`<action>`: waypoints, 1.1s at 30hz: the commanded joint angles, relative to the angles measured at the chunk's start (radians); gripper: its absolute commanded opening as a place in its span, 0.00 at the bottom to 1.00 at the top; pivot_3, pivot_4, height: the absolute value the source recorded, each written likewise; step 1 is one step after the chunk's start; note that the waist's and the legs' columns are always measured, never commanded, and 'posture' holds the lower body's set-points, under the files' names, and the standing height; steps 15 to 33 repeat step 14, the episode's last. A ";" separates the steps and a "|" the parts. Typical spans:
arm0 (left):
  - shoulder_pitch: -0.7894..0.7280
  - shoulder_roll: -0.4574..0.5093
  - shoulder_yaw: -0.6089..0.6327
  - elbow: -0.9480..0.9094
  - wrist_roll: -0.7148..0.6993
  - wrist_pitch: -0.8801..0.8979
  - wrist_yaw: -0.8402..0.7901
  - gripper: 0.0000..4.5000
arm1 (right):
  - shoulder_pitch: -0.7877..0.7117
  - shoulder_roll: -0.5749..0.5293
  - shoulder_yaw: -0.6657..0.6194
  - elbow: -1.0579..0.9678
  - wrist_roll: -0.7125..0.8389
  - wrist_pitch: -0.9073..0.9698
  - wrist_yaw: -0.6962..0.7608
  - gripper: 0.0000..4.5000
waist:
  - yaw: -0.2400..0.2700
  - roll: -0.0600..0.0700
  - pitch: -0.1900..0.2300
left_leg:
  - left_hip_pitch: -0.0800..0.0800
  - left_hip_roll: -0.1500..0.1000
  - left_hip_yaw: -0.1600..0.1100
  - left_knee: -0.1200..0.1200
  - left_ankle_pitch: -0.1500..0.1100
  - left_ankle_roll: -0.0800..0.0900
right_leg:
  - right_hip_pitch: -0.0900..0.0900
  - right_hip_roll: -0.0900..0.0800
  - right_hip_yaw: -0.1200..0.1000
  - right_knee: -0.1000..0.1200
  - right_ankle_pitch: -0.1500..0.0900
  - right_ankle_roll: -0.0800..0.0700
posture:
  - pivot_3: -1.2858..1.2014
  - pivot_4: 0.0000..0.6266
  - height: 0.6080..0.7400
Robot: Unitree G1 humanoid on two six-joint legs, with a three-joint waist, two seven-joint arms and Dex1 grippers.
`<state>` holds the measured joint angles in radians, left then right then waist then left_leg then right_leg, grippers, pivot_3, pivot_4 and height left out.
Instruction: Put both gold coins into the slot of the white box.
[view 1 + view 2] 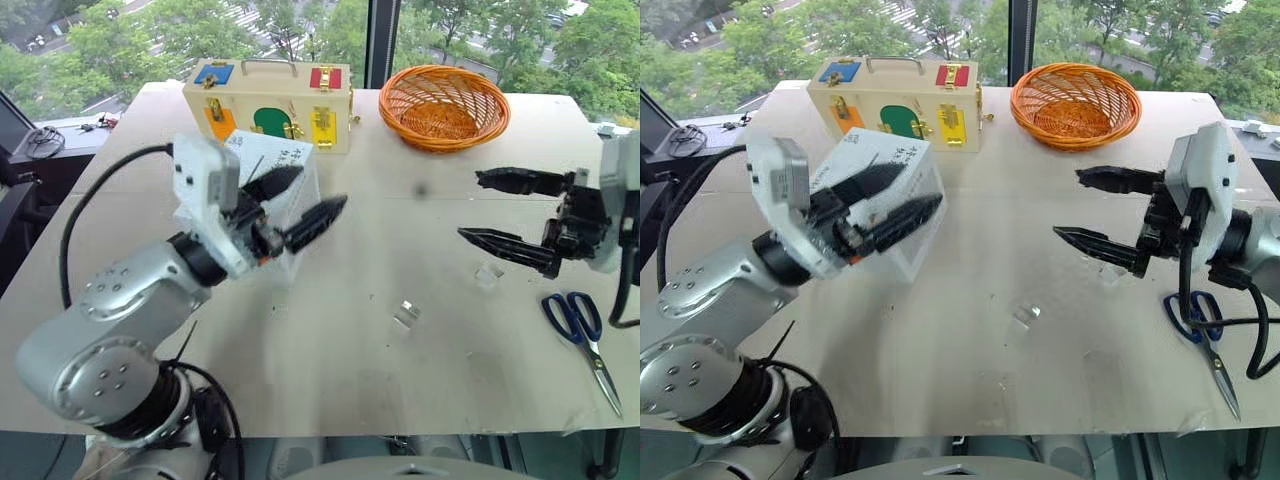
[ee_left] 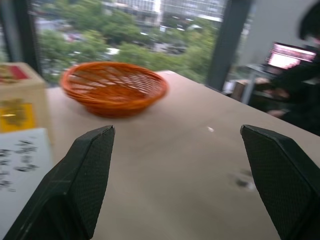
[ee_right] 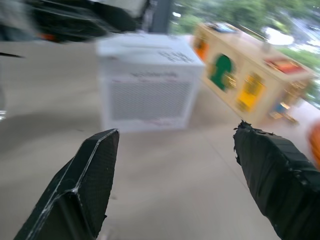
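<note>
Standing at the table edge, midday light from the window.
Left gripper [image 1: 300, 207]: raised above the table in front of the white box, both black fingers spread wide, nothing between them.
Right gripper [image 1: 1095, 208]: hovering over bare tabletop on the robot's right, fingers parted, pointing toward the left arm, holding nothing.
White box [image 3: 148, 82]: sits on the table on the robot's left, just in front of the wooden case; grey striped print on the face seen from the right wrist, black text on top. Partly hidden behind the left gripper from the head views.
Slot: cannot make it out on any face.
Gold coins: cannot find them anywhere on the table.
Wooden case [image 1: 896, 100]: cream, coloured doors, handle on top, at the far edge.
Basket [image 1: 443, 105]: orange wicker, far edge, beside the case.
Scissors [image 1: 587, 342]: blue handles, flat on the table near the right arm.
Clear plastic square [image 1: 406, 314]: lying mid-table between the two arms.
</note>
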<state>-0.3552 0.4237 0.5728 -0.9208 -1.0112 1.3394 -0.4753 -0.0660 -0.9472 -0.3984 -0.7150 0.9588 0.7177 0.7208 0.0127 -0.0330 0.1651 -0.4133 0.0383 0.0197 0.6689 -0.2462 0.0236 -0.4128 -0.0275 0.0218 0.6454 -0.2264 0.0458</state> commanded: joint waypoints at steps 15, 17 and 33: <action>0.629 0.246 -0.104 0.235 0.297 -0.702 -0.531 0.92 | 0.820 0.316 -0.372 -0.124 -0.354 -0.327 0.181 0.88 | -0.001 0.007 -0.008 | 0.009 0.003 0.004 0.001 -0.004 -0.005 | 0.002 -0.018 0.003 -0.003 -0.005 -0.001 | 0.52 0.24 1.00; 0.629 0.246 -0.104 0.235 0.297 -0.702 -0.531 0.92 | 0.820 0.316 -0.372 -0.124 -0.354 -0.327 0.181 0.88 | -0.001 0.007 -0.008 | 0.009 0.003 0.004 0.001 -0.004 -0.005 | 0.002 -0.018 0.003 -0.003 -0.005 -0.001 | 0.52 0.24 1.00; 0.629 0.246 -0.104 0.235 0.297 -0.702 -0.531 0.92 | 0.820 0.316 -0.372 -0.124 -0.354 -0.327 0.181 0.88 | -0.001 0.007 -0.008 | 0.009 0.003 0.004 0.001 -0.004 -0.005 | 0.002 -0.018 0.003 -0.003 -0.005 -0.001 | 0.52 0.24 1.00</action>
